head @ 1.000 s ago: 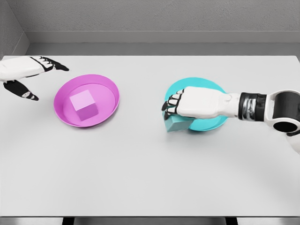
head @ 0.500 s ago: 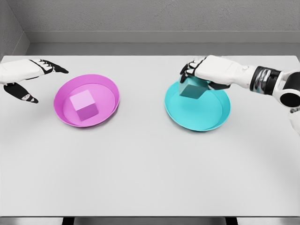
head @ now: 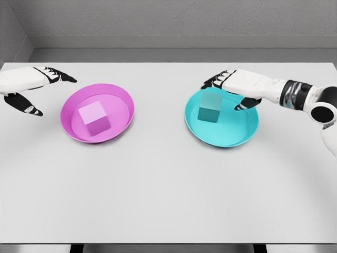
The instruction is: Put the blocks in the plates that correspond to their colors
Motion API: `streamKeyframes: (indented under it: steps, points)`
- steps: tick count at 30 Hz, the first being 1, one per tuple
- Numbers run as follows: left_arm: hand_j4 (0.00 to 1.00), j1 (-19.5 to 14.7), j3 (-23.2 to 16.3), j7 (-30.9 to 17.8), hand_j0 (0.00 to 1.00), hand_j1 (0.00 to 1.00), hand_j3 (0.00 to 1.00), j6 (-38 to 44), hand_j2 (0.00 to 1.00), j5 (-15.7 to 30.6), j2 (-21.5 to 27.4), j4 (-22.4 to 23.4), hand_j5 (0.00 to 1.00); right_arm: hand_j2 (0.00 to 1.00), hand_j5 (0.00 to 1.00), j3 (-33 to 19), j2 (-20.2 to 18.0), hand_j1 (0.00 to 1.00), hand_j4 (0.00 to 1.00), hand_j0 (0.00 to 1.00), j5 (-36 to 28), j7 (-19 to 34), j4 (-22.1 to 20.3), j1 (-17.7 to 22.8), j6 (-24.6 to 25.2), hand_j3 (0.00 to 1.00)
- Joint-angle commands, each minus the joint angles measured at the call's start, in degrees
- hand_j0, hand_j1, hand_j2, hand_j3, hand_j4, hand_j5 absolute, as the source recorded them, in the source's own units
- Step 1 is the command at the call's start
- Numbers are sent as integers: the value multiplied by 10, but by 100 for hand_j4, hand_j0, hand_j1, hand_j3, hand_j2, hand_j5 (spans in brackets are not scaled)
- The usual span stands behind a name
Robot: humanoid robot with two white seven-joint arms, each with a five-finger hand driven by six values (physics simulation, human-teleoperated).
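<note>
Head view: the teal block [head: 210, 107] sits inside the teal plate [head: 231, 138], just below the right robot hand [head: 227, 86], whose fingers are spread and released above it. The pink block [head: 94, 118] rests in the pink plate [head: 71, 121]. The left robot hand [head: 32, 87] hovers open at the surface's [head: 168, 190] far left.

text: 0 readable | labels: 0 | brands: 0 | numbers: 0 | signs: 0

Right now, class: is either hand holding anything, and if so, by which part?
Nothing is held. The right hand is open above the teal block; the left hand is open too.
</note>
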Motion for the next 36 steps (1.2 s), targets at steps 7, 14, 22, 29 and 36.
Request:
streamKeyframes:
  steps: [7, 14, 22, 29, 36]
  points:
    - [100, 1, 1, 0, 100, 100, 100, 1, 100, 4, 1, 0, 100, 100, 100, -2, -3, 100, 100, 100, -6, 0, -1, 1, 2, 100]
    - [100, 1, 1, 0, 100, 100, 100, 1, 100, 4, 0, -2, 100, 100, 100, -1, -2, 100, 100, 100, -6, 0, -1, 4, 2, 100]
    - [100, 1, 2, 0, 100, 100, 100, 1, 100, 5, 2, -7, 100, 100, 100, -2, -10, 100, 100, 100, -7, 0, -4, 9, 2, 100]
    - [100, 9, -3, 0, 100, 100, 100, 1, 100, 4, -2, -9, 100, 100, 100, -2, -10, 100, 100, 100, -8, 0, -4, 4, 2, 100]
    - [100, 10, -2, 0, 100, 100, 100, 1, 100, 4, -2, -8, 100, 100, 100, -3, -14, 100, 100, 100, -8, 0, 1, 3, 2, 100]
